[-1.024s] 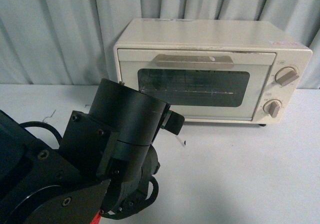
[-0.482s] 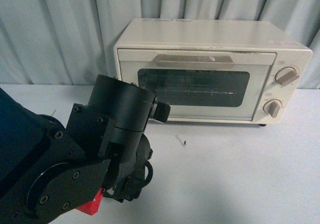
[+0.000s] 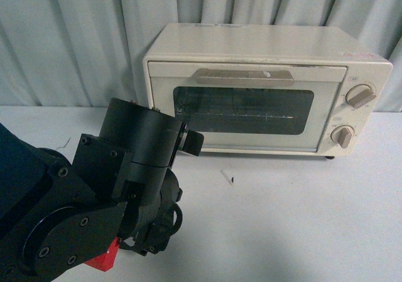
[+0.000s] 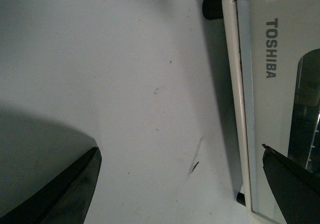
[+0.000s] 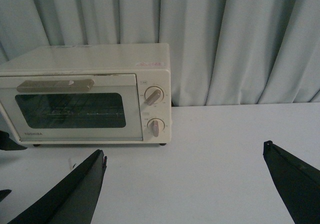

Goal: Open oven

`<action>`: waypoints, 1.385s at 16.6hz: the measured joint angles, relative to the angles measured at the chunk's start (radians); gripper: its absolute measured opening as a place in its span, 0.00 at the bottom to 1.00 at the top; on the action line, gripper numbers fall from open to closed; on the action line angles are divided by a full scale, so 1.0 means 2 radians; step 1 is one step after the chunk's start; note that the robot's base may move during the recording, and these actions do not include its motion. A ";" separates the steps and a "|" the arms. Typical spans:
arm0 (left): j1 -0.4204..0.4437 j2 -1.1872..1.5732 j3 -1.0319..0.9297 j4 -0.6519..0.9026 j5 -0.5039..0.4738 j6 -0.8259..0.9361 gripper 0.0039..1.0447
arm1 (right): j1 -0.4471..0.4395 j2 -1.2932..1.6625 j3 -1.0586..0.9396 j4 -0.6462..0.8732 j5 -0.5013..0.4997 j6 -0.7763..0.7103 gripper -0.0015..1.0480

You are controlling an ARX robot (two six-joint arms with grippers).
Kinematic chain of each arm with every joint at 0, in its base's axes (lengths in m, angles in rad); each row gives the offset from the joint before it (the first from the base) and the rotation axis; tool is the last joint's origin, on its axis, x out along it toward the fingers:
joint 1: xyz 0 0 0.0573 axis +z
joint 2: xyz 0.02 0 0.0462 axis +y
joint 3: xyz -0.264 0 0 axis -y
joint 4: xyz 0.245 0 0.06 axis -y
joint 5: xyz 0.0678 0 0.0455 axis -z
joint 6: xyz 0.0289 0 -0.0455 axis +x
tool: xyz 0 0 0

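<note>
The cream-white oven [image 3: 264, 87] stands at the back of the white table, its glass door shut and the beige bar handle [image 3: 244, 76] along the door's top. My left arm [image 3: 125, 169] fills the lower left, one black fingertip [image 3: 191, 142] close to the door's lower left corner. In the left wrist view my left gripper [image 4: 182, 184] is open over bare table, one finger [image 4: 295, 189] in front of the door near the TOSHIBA lettering [image 4: 270, 48]. My right gripper [image 5: 185, 184] is open, well back from the oven [image 5: 85, 99], holding nothing.
Grey curtains [image 3: 69, 37] hang behind the oven. Two beige knobs [image 3: 359, 96] sit on its right side. A small dark scrap [image 3: 227, 177] lies on the table in front of the door. A black oven foot [image 4: 212, 7] shows beside the left gripper.
My left arm has shifted a little to the left in the front view, carrying its fingertip further toward the oven's lower left corner. The door stays shut.
</note>
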 joint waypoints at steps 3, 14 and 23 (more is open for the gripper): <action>0.000 0.001 -0.001 -0.004 0.003 0.000 0.94 | 0.000 0.000 0.000 0.000 0.000 0.000 0.94; -0.001 0.001 -0.001 -0.004 0.003 0.000 0.94 | 0.000 0.000 0.000 0.000 0.000 0.000 0.94; 0.000 0.001 -0.001 -0.004 0.003 0.000 0.94 | 0.081 0.120 0.072 -0.170 0.166 0.113 0.94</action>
